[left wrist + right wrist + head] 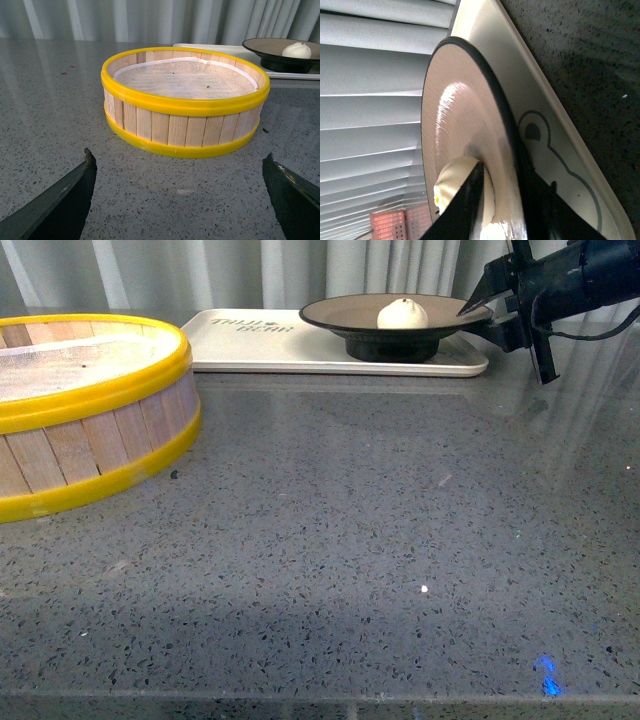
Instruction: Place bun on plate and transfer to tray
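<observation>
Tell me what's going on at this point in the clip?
The bun sits in the plate, and the plate rests on the tray at the far side of the table. The right hand is at the plate's rim with one finger above and one below it; whether it grips cannot be told. The left hand is open near the steamer basket, holding nothing.

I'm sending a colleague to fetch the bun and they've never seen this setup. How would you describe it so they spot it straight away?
Start at the cream-white tray at the far edge of the grey speckled counter, beyond the yellow-rimmed steamer basket. On the tray's right end stands a black-rimmed plate, tan inside. The bun sits in it: the only small, round, white thing there, with a pinched top.
</observation>
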Available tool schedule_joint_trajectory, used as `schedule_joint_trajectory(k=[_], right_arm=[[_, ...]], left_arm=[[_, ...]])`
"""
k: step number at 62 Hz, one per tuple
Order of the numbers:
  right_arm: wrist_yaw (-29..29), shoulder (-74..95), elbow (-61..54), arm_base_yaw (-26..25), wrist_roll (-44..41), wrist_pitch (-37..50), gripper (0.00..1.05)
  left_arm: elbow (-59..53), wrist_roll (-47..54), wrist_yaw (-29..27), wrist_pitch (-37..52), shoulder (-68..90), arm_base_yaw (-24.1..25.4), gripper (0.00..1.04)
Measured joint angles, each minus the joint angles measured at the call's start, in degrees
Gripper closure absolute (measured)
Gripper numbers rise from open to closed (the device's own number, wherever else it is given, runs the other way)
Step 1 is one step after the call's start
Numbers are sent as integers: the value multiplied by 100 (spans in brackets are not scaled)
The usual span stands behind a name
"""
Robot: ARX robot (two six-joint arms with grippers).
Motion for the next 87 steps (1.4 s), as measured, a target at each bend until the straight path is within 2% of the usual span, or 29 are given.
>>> schedule_joint_trajectory(k=[2, 8, 10, 26, 30, 50, 63, 70, 76, 82, 83, 87], right_arm=[[-4, 0, 0, -9, 2, 0, 73], [-2, -2, 0, -26, 4, 2, 58], [20, -2, 0, -37, 7, -13, 49], [39, -77, -13, -63, 52, -9, 7], [17, -94, -11, -74, 55, 4, 9], [-9, -334, -297, -227, 164, 273, 9], [-24, -979, -1091, -337, 280, 807, 9], [149, -1613, -2028, -415, 269, 1333, 9], [632, -2450, -3178, -577, 17, 1657, 9], [1375, -3753, -4767, -935, -656, 1845, 9], [1753, -4192, -5243, -1056, -929, 1845, 9], [2667, -5652, -6649, -1401, -1891, 1687, 9]], left_arm=[[0, 0, 0, 0, 0, 0, 7], [0, 0, 0, 0, 0, 0, 7], [0, 0, 2, 0, 0, 0, 7], [0, 0, 2, 0, 0, 0, 7], [0, 0, 2, 0, 0, 0, 7], [0, 0, 2, 0, 0, 0, 7], [0, 0, 2, 0, 0, 0, 7], [0, 0, 2, 0, 0, 0, 7], [0, 0, 2, 0, 0, 0, 7], [0, 0, 0, 0, 0, 0, 7], [0, 0, 0, 0, 0, 0, 7], [0, 0, 0, 0, 0, 0, 7]])
